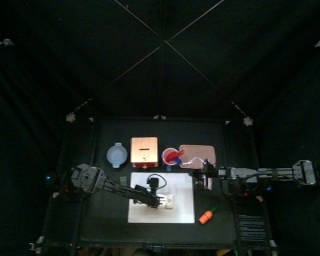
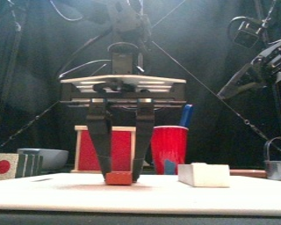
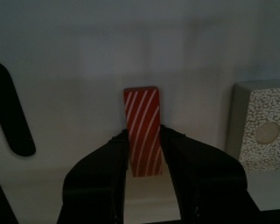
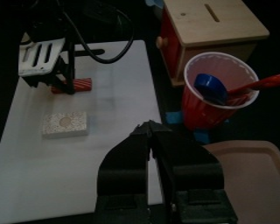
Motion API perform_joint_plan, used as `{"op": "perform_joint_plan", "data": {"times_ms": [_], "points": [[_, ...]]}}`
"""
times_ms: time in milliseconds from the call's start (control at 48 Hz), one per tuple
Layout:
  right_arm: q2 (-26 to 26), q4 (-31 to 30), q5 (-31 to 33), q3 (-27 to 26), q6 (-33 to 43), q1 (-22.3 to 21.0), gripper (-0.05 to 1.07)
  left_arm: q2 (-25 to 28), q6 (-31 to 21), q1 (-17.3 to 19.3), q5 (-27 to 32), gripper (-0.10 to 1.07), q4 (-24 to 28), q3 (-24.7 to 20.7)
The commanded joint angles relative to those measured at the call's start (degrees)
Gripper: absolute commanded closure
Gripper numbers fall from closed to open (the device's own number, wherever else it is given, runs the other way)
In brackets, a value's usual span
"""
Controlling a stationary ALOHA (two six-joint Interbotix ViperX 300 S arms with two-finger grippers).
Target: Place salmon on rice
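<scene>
- Black curtains are closing in a small black table [image 1: 69,205], and a white board [image 1: 180,188] is lying on it as the working surface.
- The left gripper [image 3: 146,156] is pointing down onto the board, its jaws clenched around the salmon [image 3: 145,129], a red piece with pale stripes.
- In the front view the salmon [image 2: 119,177] is touching the board between the jaw tips.
- The rice [image 4: 66,123], a white block, is sitting on the board just beside the salmon, apart from it.
- The right gripper [image 4: 157,144] is hanging over the board's edge with its jaws pressed together, gripping nothing.
- A red cup [image 4: 220,86] with a blue utensil inside is standing beside a wooden box [image 4: 215,31], off the board.
</scene>
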Motion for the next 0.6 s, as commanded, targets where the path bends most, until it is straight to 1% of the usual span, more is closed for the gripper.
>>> {"op": "perform_joint_plan", "data": {"times_ms": [0, 125, 250, 396, 583], "points": [[-0.09, 0.09, -0.26, -0.44, 0.09, -0.18, 0.97, -0.88, 0.0, 0.18, 1.32, 0.33, 0.18, -1.49], [-0.09, 0.09, -0.18, -0.26, 0.09, -0.18, 0.97, -2.11, 0.0, 0.09, 4.92, 0.33, 0.35, -1.85], [-0.09, 0.09, -0.18, -0.18, 0.09, -0.18, 0.97, -3.16, 0.0, -0.09, 7.73, 0.33, 0.53, -3.6], [-0.09, -0.09, -0.18, -0.18, 0.09, -0.44, 0.97, -2.37, 0.53, -0.09, 7.73, 0.33, 1.14, -8.09], [-0.26, -0.53, 1.05, -0.18, -0.09, -1.49, 0.97, 0.53, 1.23, 0.18, 7.73, 0.33, 2.64, -13.89]]}}
